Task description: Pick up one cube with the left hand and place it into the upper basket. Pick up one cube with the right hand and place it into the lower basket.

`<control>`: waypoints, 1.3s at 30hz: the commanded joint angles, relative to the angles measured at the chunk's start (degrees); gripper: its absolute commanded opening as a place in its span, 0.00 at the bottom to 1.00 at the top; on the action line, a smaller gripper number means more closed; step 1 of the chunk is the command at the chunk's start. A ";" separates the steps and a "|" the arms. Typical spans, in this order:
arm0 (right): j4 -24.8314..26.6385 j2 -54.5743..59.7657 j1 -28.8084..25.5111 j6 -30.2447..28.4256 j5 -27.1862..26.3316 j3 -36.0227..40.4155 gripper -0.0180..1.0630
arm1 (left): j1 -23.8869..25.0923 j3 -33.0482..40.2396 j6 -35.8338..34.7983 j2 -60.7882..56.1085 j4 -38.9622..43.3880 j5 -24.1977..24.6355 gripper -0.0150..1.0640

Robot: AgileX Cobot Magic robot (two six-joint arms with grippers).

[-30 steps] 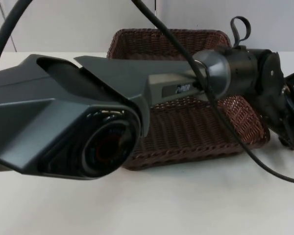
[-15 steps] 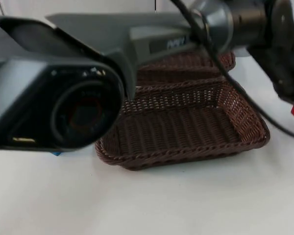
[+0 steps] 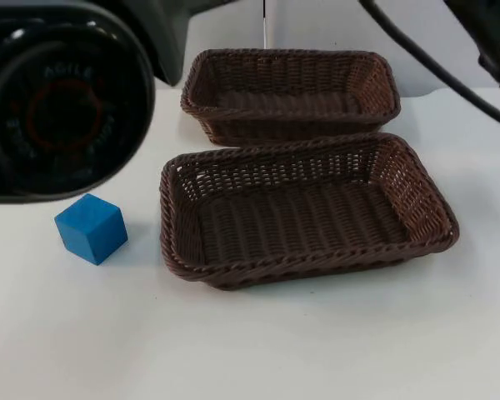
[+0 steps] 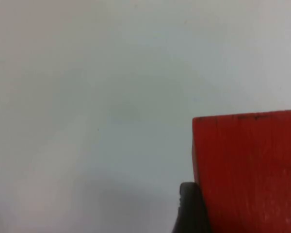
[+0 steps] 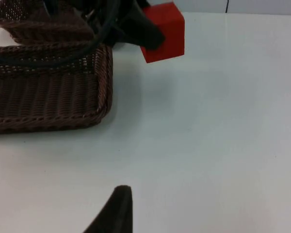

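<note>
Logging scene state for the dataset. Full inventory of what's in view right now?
Upper basket: 1, dark brown wicker, far side of table by the wall.
Lower basket: 1, dark brown wicker, just in front of the upper one.
Blue cube: 1, on table left of lower basket.
Red cube: 1, held by the left gripper beside the baskets.
Table: white.
Left gripper: on the red cube.
Right gripper: over bare table, right of lower basket.
</note>
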 commanded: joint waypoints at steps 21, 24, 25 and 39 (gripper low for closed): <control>0.17 -0.25 -0.34 -0.01 0.00 0.02 0.99 | 12.49 -0.33 -2.49 -2.88 -2.10 5.43 0.01; 0.17 -0.25 -0.34 -0.01 0.00 0.02 0.99 | 16.79 -0.33 -2.61 -3.37 -4.44 5.58 0.01; 0.17 -0.25 -0.34 -0.01 0.00 0.02 0.99 | 16.79 -0.33 -2.61 -3.37 -4.44 5.58 0.01; 0.17 -0.25 -0.34 -0.01 0.00 0.02 0.99 | 30.43 -0.33 -2.61 -4.64 -8.51 5.58 0.01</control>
